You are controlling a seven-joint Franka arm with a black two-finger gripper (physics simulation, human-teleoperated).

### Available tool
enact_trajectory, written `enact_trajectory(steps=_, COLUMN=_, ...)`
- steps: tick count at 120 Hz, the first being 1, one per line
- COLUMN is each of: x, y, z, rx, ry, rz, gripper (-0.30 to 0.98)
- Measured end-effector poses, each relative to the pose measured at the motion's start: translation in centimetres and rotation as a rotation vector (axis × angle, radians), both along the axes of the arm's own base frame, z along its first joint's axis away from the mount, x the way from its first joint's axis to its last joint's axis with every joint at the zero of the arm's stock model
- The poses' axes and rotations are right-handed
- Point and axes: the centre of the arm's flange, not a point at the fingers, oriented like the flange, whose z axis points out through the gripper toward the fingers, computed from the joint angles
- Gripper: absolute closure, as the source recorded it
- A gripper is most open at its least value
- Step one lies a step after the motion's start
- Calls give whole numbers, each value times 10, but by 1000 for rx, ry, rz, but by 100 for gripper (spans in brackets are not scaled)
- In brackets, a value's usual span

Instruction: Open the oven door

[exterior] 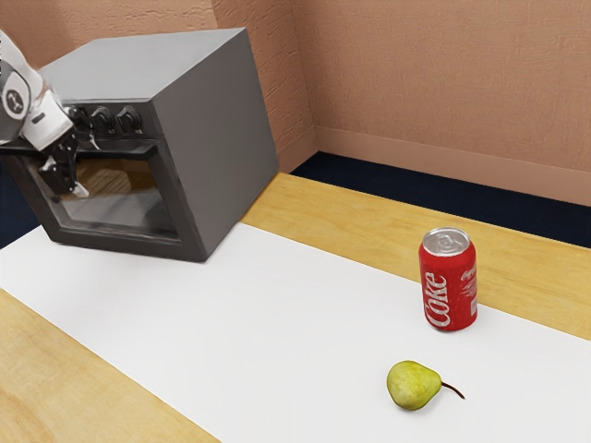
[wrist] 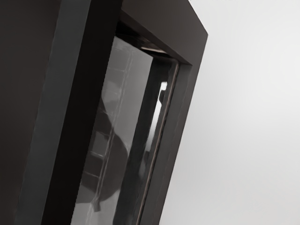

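My gripper (exterior: pixel 66 177) is at the oven's front in the exterior view, reaching down past the dark handle bar (exterior: pixel 125 149) and in front of the upper part of the door's window. Whether it touches the handle cannot be told. The grey oven (exterior: pixel 217 120) stands at the exterior view's left, and its door (exterior: pixel 120 242) looks shut. In the wrist view, a broad dark bar (wrist: pixel 70 112), likely the handle, crosses close to the camera, beside the glass window (wrist: pixel 117 103) and the door's frame (wrist: pixel 183 47).
Control knobs (exterior: pixel 102 118) line the oven front above the handle. A red Coke can (exterior: pixel 449 281) stands upright toward the exterior view's right, with a green pear (exterior: pixel 413 385) lying nearby. Both are on the table's white strip (exterior: pixel 277 323). Brown walls rise behind.
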Motion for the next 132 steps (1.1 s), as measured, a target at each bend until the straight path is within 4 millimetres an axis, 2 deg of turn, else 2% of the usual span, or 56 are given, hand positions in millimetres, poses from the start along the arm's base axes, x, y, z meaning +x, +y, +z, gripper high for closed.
enact_trajectory(steps=7, x=-11, y=-4, z=-13, rx=-24, ry=15, rz=-7, gripper=-12)
enact_trajectory(steps=10, x=-21, y=-8, z=-16, rx=-36, ry=16, rz=-13, gripper=-11)
enact_trajectory(steps=13, x=-41, y=-15, z=-19, rx=-54, ry=11, rz=-20, gripper=-3)
enact_trajectory(steps=18, x=-84, y=-24, z=-22, rx=-72, ry=-2, rz=-26, gripper=17)
enact_trajectory(steps=22, x=-114, y=-41, z=-28, rx=-81, ry=-15, rz=-50, gripper=28)
enact_trajectory(steps=25, x=-132, y=-58, z=-32, rx=-80, ry=-23, rz=-77, gripper=30)
enact_trajectory(steps=32, x=-176, y=-91, z=-40, rx=-61, ry=-43, rz=-130, gripper=21)
enact_trajectory(steps=34, x=-186, y=-104, z=-34, rx=-42, ry=-53, rz=-149, gripper=19)
enact_trajectory(steps=38, x=-204, y=-142, z=13, rx=39, ry=-105, rz=-201, gripper=16)
enact_trajectory(steps=42, x=-221, y=-174, z=95, rx=139, ry=-185, rz=-208, gripper=13)
enact_trajectory(steps=44, x=-219, y=-193, z=146, rx=182, ry=-225, rz=-199, gripper=11)
enact_trajectory(steps=46, x=-210, y=-210, z=184, rx=191, ry=-255, rz=-189, gripper=10)
enact_trajectory(steps=49, x=-185, y=-232, z=222, rx=169, ry=-278, rz=-175, gripper=9)
enact_trajectory(steps=51, x=-154, y=-248, z=233, rx=147, ry=-266, rz=-175, gripper=8)
enact_trajectory(steps=55, x=-90, y=-272, z=222, rx=82, ry=-203, rz=-168, gripper=7)
enact_trajectory(steps=59, x=-47, y=-287, z=203, rx=20, ry=-142, rz=-146, gripper=6)
enact_trajectory(steps=62, x=-19, y=-293, z=182, rx=-27, ry=-86, rz=-119, gripper=5)
enact_trajectory(steps=65, x=10, y=-298, z=147, rx=-72, ry=-6, rz=-89, gripper=4)
enact_trajectory(steps=71, x=40, y=-308, z=101, rx=-139, ry=104, rz=-31, gripper=3)
enact_trajectory(steps=78, x=49, y=-312, z=78, rx=-189, ry=172, rz=49, gripper=2)
enact_trajectory(steps=87, x=49, y=-301, z=66, rx=-233, ry=216, rz=167, gripper=1)
enact_trajectory(steps=96, x=46, y=-296, z=62, rx=-262, ry=241, rz=265, gripper=1)
enact_trajectory(steps=132, x=41, y=-298, z=56, rx=-316, ry=273, rz=523, gripper=0)
